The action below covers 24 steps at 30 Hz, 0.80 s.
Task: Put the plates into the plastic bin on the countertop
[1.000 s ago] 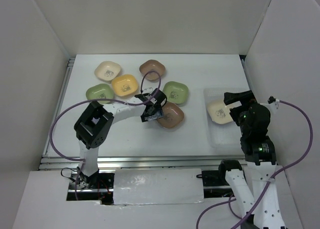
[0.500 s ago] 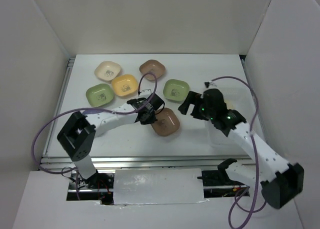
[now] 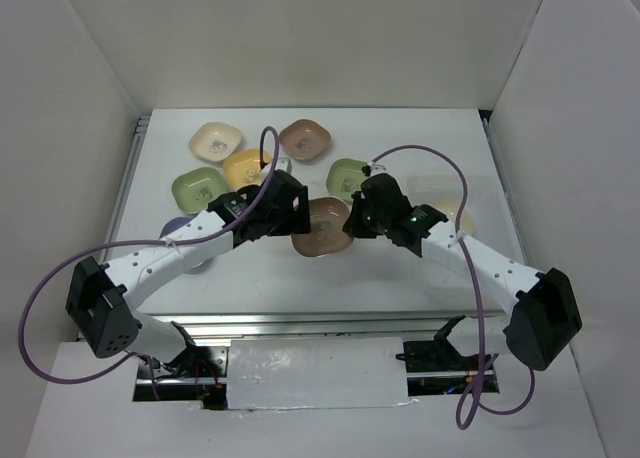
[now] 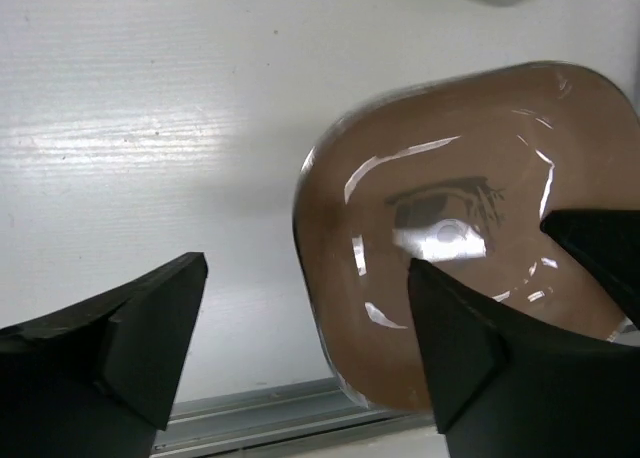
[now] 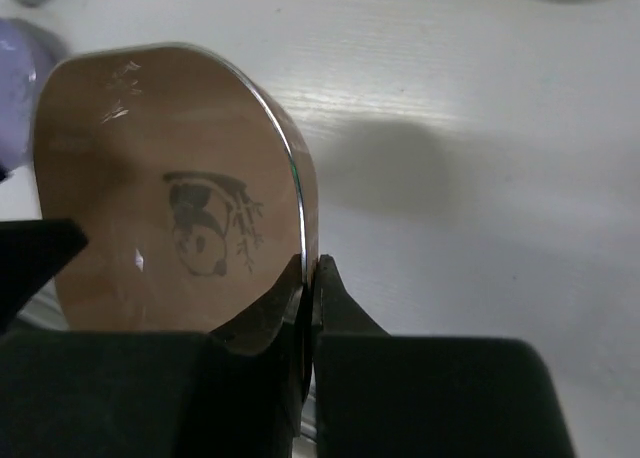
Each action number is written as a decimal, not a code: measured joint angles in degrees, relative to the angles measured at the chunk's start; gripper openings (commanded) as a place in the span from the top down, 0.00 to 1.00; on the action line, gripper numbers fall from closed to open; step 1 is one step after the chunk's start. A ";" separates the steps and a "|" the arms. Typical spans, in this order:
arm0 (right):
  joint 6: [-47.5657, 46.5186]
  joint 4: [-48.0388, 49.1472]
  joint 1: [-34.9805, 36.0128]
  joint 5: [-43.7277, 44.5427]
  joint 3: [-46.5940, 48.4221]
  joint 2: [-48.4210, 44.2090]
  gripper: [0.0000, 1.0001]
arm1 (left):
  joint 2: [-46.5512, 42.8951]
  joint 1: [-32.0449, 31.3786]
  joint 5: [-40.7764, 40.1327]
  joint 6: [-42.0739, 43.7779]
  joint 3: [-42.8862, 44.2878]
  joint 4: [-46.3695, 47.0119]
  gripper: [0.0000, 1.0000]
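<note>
Over white countertop point(image 3: 420, 138), a handover: right gripper point(image 5: 310, 273) pinches glossy brown rounded-square plate point(image 3: 322, 233); left gripper point(image 4: 305, 268) gapes open. Next, likely: carry toward 3 o'clock into clear plastic bin point(image 3: 485, 203).

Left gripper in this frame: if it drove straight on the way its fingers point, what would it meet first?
Most likely the brown plate, whose rim shows just ahead between the fingers of the open left gripper. The right gripper is shut on its opposite rim. Depth is unclear.
</note>
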 measured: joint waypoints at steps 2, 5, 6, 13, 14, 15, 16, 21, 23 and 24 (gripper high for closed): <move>0.61 -0.48 -0.59 1.66 -0.13 -0.07 1.00 | 0.00 0.09 -0.61 -0.57 1.29 -0.79 0.01; 4.15 -1.79 -4.85 4.48 -1.16 -1.79 1.00 | 0.00 0.11 -3.21 -2.16 3.58 -1.92 0.01; 6.14 -2.14 -8.09 5.55 -2.25 -3.30 1.00 | 0.00 0.15 -4.81 -3.50 4.22 -2.43 0.01; 18.16 -3.91 -34.29 13.31 -16.87 -26.10 1.00 | 2.25 2.78 -9.66 -7.82 5.33 -2.82 0.01; 19.30 -4.31 -37.42 13.46 -18.34 -28.28 1.00 | 3.82 3.17 -9.64 -7.89 6.29 -2.60 0.01; 20.26 -4.61 -40.57 13.81 -19.39 -29.90 1.00 | 5.84 3.56 -9.40 -7.89 7.41 -1.95 0.01; 21.14 -4.81 -43.63 13.90 -19.93 -30.34 1.00 | 8.09 3.87 -8.79 -7.85 8.72 -1.44 0.01; 23.67 -3.17 -53.00 11.32 -21.94 -24.06 1.00 | 18.93 5.16 -3.91 -7.80 14.29 2.60 0.01; 24.55 -2.62 -54.60 9.55 -22.88 -20.76 0.91 | 21.70 5.66 -1.86 -7.85 15.58 2.97 0.01; 25.11 -2.56 -54.86 8.72 -23.21 -19.78 0.83 | 22.99 5.88 -0.87 -7.89 16.35 3.15 0.01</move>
